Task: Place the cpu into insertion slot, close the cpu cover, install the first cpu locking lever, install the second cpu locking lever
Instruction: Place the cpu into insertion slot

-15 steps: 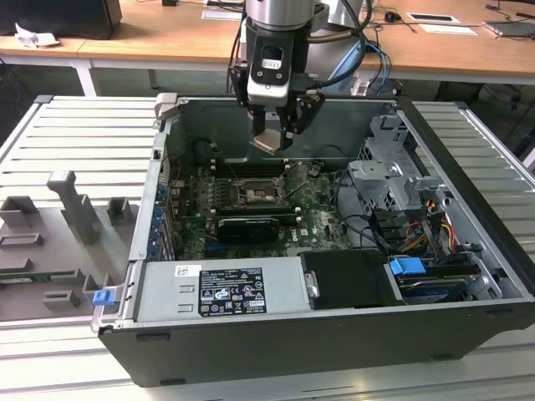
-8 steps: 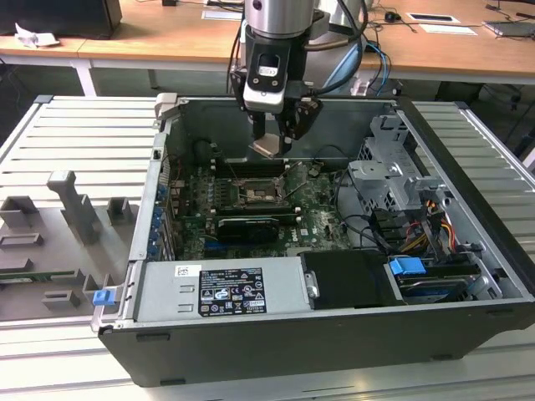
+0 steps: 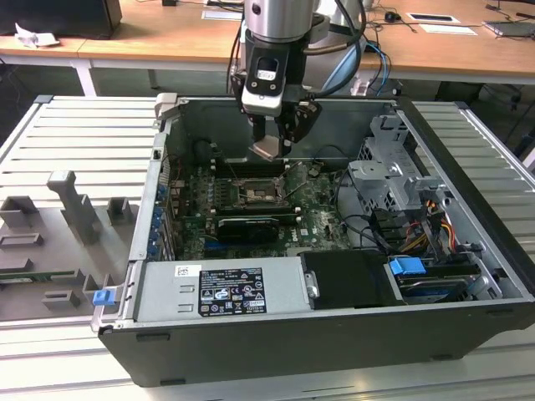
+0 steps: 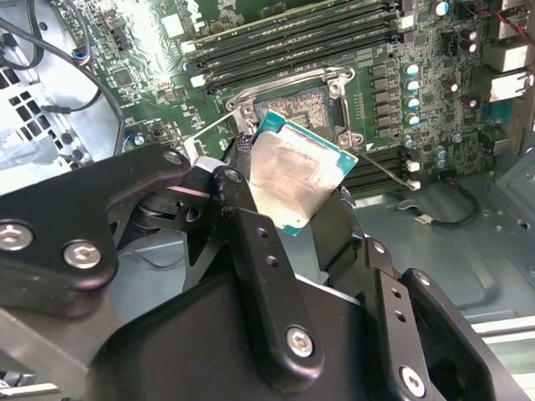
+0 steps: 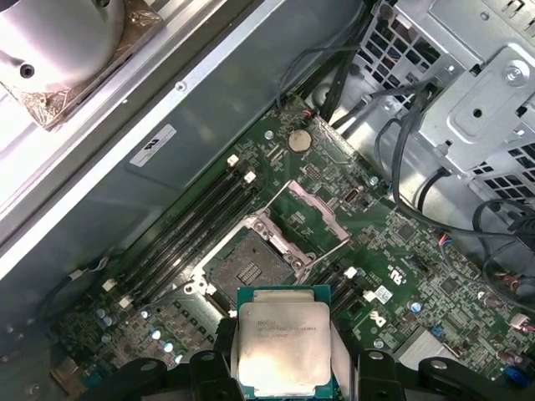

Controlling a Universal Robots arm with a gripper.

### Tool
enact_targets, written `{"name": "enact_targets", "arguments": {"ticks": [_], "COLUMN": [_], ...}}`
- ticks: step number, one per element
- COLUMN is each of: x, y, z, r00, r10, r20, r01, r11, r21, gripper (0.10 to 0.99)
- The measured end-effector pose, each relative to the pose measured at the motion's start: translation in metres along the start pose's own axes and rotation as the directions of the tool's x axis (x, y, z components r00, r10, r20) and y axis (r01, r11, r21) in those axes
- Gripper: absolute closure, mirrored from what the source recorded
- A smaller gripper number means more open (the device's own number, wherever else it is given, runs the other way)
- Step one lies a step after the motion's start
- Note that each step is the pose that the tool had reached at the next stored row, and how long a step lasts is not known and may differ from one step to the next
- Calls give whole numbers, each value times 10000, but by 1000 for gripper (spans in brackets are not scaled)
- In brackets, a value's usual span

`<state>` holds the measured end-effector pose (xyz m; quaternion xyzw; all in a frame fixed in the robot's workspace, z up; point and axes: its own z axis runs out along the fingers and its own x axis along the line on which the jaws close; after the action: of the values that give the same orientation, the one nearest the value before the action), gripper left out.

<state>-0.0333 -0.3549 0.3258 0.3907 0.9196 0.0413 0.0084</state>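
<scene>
The cpu (image 5: 282, 347), judged light, stiff and delicate, is held by opposite edges in the clenched gripper (image 5: 286, 374), near the insertion slot (image 5: 248, 266).

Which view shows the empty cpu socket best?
First wrist view: nearly the whole socket shows, just past the chip held in the pincer. In the second wrist view the chip covers part of it. The exterior view shows it from afar, below the pincer.

You get bright, even room light from overhead in the exterior view, with soft shadow inside the computer case (image 3: 276, 347) along the wall on the exterior view's left. In the second wrist view, glare whitens a patch of the motherboard (image 4: 155, 29) and sheens the cpu (image 4: 297, 180).
</scene>
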Motion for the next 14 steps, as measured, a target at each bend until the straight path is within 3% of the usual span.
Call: {"name": "enact_targets", "arguments": {"ticks": [14], "x": [-1], "y": [-3], "z": [36], "r00": [9940], "r10": [1092], "r20": [92], "r01": [-1092], "r11": [9940], "r21": [-22], "gripper": [557]}}
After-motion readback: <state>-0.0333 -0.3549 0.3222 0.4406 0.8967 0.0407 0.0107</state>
